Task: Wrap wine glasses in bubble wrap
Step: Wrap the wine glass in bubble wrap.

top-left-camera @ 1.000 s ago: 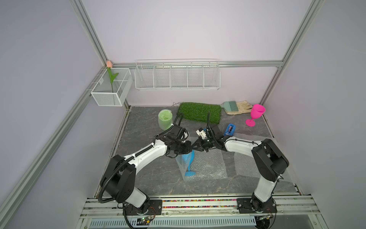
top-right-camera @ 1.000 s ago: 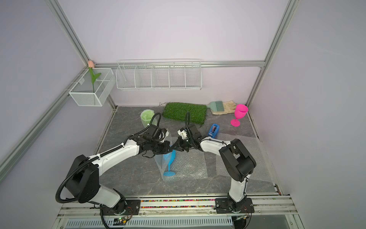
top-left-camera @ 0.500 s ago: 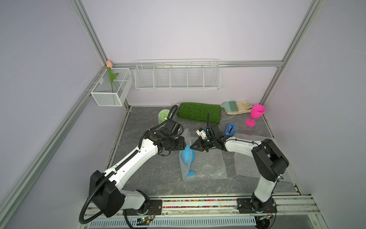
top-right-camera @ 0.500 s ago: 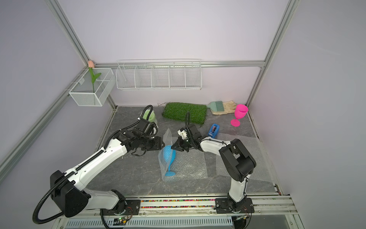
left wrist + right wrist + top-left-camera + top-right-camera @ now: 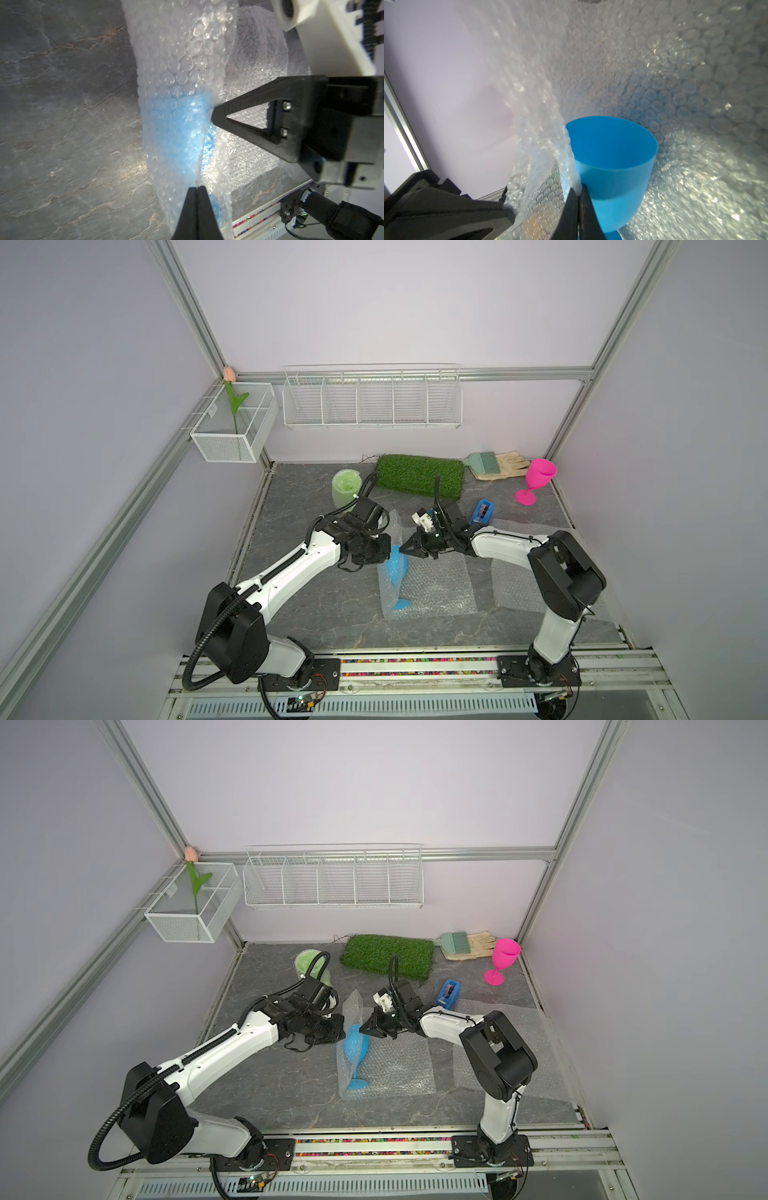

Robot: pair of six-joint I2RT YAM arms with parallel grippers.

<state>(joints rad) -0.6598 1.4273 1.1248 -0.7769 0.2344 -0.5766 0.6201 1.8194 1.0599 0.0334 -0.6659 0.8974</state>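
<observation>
A sky blue wine glass (image 5: 398,568) (image 5: 356,1048) lies on a sheet of bubble wrap (image 5: 436,589) (image 5: 395,1069) in mid-table, its foot toward the front. One edge of the sheet is folded up over its bowl (image 5: 612,149). My left gripper (image 5: 390,549) (image 5: 197,188) is shut on that raised bubble wrap edge. My right gripper (image 5: 403,549) (image 5: 578,190) is shut on the wrap at the bowl's rim, facing the left one. A lime green wine glass (image 5: 345,487), which looks wrapped, stands at the back left. A hot pink wine glass (image 5: 538,479) stands upright at the back right.
A green grass mat (image 5: 419,475) lies at the back, with a brush and gloves (image 5: 494,464) to its right. A blue tape dispenser (image 5: 482,511) sits behind my right arm. Another bubble wrap sheet (image 5: 515,589) lies under the right arm. A wire rack (image 5: 370,398) hangs on the back wall.
My left gripper let go, pulled back to the left, then came back and shut on the wrap by the blue bowl. The right gripper held its place.
</observation>
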